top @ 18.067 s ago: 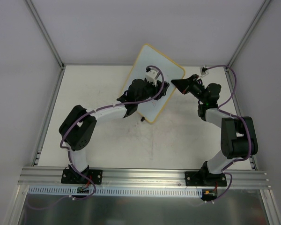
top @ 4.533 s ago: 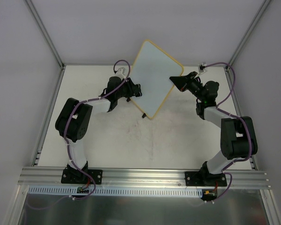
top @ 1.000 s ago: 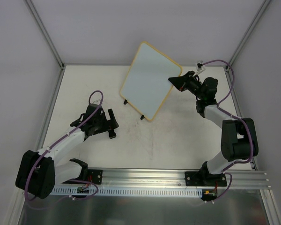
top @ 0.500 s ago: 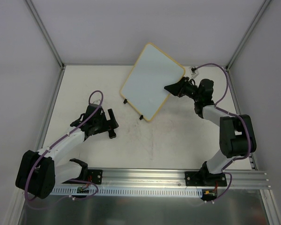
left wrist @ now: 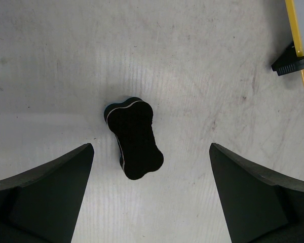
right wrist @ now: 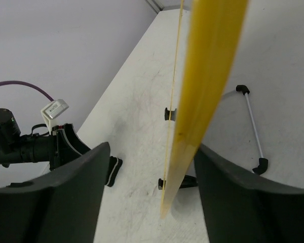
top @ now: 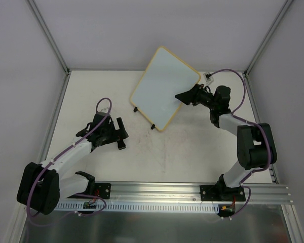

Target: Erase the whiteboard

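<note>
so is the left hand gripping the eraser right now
No, the black eraser lies on the table between the wide-open fingers of the left hand, touching neither.

Black bone-shaped eraser (left wrist: 134,136) flat on scuffed white table (left wrist: 202,61)

Robot lab cell: white panels (top: 142,30), aluminium rail (top: 157,190)

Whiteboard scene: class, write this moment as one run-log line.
whiteboard: standing on table, no marks visible | right claw: open, straddling its right edge | left claw: open above eraser lying on table
</note>
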